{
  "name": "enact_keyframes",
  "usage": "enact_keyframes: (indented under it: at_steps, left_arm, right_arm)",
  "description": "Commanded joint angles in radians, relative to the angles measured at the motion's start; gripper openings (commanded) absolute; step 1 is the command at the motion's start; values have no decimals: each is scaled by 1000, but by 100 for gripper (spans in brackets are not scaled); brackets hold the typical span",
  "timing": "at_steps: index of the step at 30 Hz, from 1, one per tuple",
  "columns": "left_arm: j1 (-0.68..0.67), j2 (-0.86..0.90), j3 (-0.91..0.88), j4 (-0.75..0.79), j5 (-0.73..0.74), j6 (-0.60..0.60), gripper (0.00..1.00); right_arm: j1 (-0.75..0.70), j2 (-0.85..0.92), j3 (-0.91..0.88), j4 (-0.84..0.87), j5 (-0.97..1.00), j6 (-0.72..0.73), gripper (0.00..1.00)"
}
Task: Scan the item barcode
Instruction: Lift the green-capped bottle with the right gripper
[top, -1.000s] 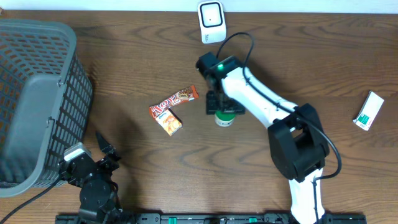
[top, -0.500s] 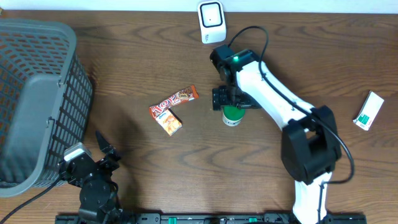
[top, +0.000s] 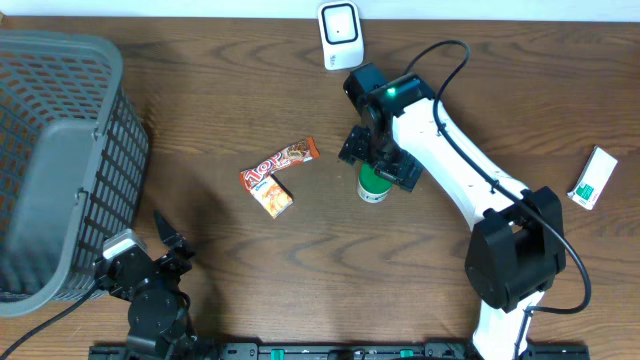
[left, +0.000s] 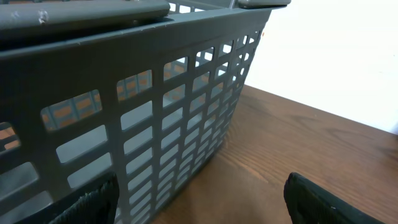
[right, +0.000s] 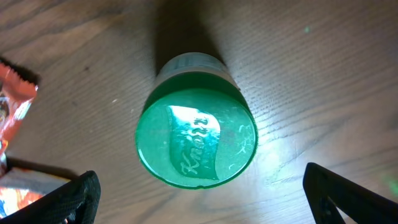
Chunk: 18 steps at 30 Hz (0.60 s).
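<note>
My right gripper is wide open over the green-lid jar, which looks light and slippery, so I'd pinch its sides.

Raised script on the green lid is too blurred to read.
</note>
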Motion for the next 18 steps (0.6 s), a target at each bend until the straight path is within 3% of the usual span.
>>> enact_keyframes:
  at_steps: [1,18]
  left_arm:
    - [2,-1,3,0,-13,-5,85]
    - [2,-1,3,0,-13,-5,85]
  right_arm:
    - [0,-5,-16,21,5,95,99]
    - [0,27,-158,142,-3,135,99]
